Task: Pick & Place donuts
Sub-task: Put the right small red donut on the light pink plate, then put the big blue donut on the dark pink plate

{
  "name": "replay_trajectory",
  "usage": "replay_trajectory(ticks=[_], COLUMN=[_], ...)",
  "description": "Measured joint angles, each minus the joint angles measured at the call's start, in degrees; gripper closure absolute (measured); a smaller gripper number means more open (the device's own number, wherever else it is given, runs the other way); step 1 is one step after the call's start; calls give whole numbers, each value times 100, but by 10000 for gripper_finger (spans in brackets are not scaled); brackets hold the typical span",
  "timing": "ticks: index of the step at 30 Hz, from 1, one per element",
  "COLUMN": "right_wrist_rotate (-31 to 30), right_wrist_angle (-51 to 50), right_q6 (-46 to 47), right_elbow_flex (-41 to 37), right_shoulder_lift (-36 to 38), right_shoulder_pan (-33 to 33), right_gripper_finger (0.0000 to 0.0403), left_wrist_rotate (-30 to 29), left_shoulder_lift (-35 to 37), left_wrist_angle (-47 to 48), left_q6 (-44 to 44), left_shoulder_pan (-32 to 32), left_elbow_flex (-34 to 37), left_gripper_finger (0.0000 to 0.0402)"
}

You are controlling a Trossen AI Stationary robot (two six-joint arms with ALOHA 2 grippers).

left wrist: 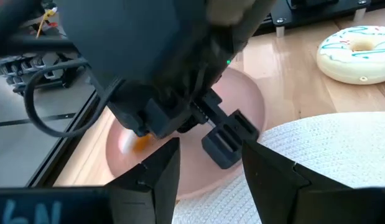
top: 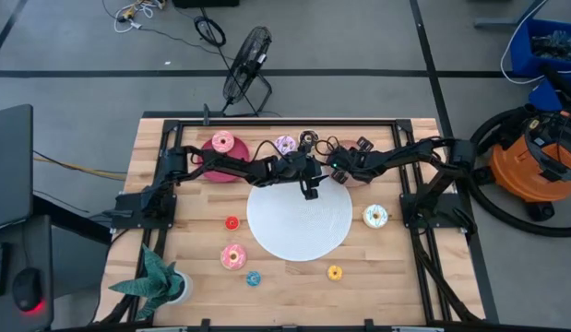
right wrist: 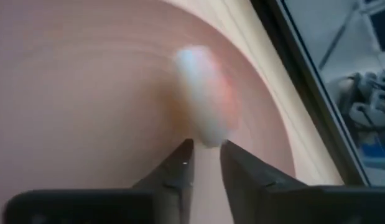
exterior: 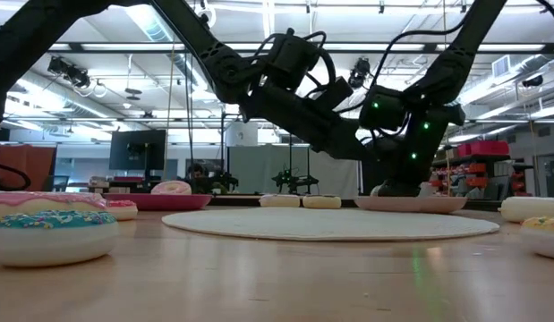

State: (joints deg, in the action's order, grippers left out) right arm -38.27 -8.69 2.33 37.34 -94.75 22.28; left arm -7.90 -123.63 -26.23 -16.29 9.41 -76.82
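Entry — right gripper (right wrist: pixel 204 163) over salmon plate (right wrist: pixel 86 93), fingers narrowly parted, freeing a blurred donut (right wrist: pixel 204 102) there. Left gripper (left wrist: pixel 208 165) beside that plate — I kept it part open, empty.

A big white disc (top: pixel 299 226) is laid directly beneath the left claw (top: pixel 309 192). A salmon-pink plate (left wrist: pixel 249 99) is found under the right claw (right wrist: pixel 206 147). A crimson plate (top: pixel 208 145) is set well apart from both claws, behind the left one. A potted plant (top: pixel 158 281) is placed farthest from them.
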Motion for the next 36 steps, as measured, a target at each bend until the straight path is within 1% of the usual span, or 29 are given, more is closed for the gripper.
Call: replay_trajectory(ticks=[4, 8, 13, 15, 18, 20, 21, 24, 26, 28, 30, 32, 36], right_wrist_rotate=[397, 669, 809, 850, 1125, 1408, 1653, 2603, 3096, 3433, 3668, 3861, 4091], right_wrist_angle=[36, -31, -340, -449, -721, -1251, -1601, -2631, -3195, -3718, -4305, -4844, -5332], right_q6=[-353, -599, -612, -528, -463, -233, 6, 857, 1310, 1548, 1741, 2015, 2543], right_elbow_flex=[0, 0, -2, -2, -2, 55, 137, 466, 640, 780, 858, 858, 592], right_shoulder_lift=[155, 417, 904, 1103, 1395, 1601, 1704, 1997, 2139, 2242, 2289, 2287, 2263], right_shoulder_pan=[2, 0, 2, 2, 20, 20, 20, 6, -73, -221, -394, -539, -793], right_gripper_finger=[268, 244, 246, 254, 274, 292, 301, 327, 337, 338, 329, 310, 250], left_wrist_rotate=[0, 0, 0, 0, 0, 0, 0, 1, 1, 1, 1, 2, 3], left_shoulder_lift=[0, 0, 0, 0, 0, 0, 0, 0, 0, 0, 0, 0, 0], left_wrist_angle=[6, 40, 50, 52, 52, 56, 56, 59, 60, 90, 140, 178, 173], left_q6=[0, 1, 2, 2, 2, 2, 2, 2, -51, -127, -216, -267, -286], left_shoulder_pan=[0, 0, 0, 0, 0, 0, 0, 0, 0, -4, -28, -42, -75], left_elbow_flex=[-1, -2, -2, -2, -2, -2, -2, -2, -2, -2, -2, -2, -4], left_gripper_finger=[225, 225, 225, 225, 225, 225, 225, 225, 225, 225, 225, 225, 225])
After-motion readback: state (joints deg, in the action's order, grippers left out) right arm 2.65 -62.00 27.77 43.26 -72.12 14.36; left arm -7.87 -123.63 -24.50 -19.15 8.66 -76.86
